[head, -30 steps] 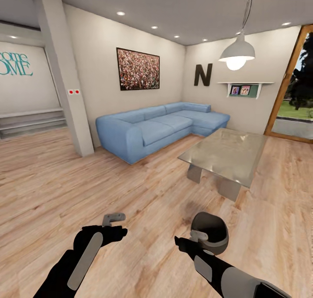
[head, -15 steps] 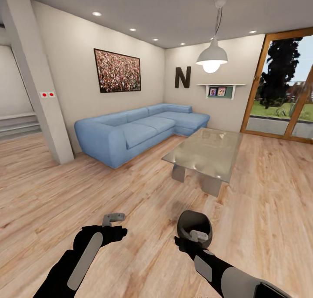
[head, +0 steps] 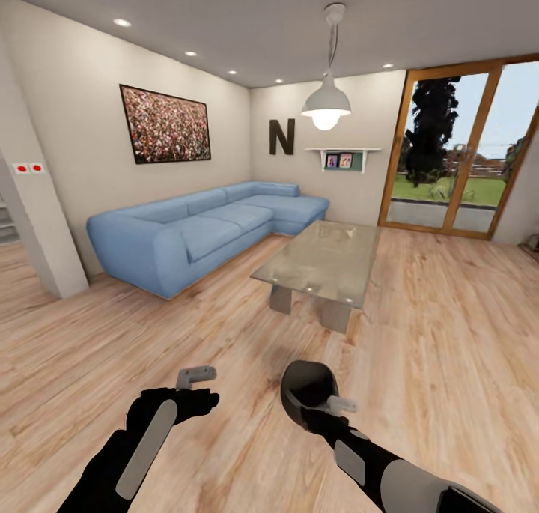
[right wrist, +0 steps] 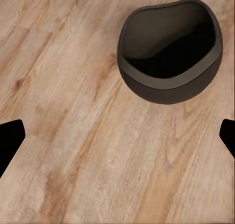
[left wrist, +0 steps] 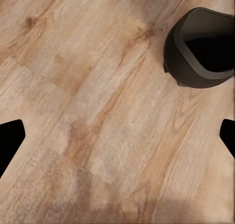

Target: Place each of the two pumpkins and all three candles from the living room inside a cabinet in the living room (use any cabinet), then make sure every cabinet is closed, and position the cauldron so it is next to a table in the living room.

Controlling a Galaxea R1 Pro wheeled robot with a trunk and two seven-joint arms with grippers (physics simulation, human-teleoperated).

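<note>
Head view: both hands wide open, empty; right hand (head: 338, 407) over cauldron (head: 303, 390).

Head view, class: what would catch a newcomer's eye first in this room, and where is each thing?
The long blue corner sofa stands along the far walls, with a glass-topped coffee table in front of it. Near the robot, a black cauldron sits on the wooden floor, just beyond the right gripper. A white pendant lamp glows above the table.
</note>
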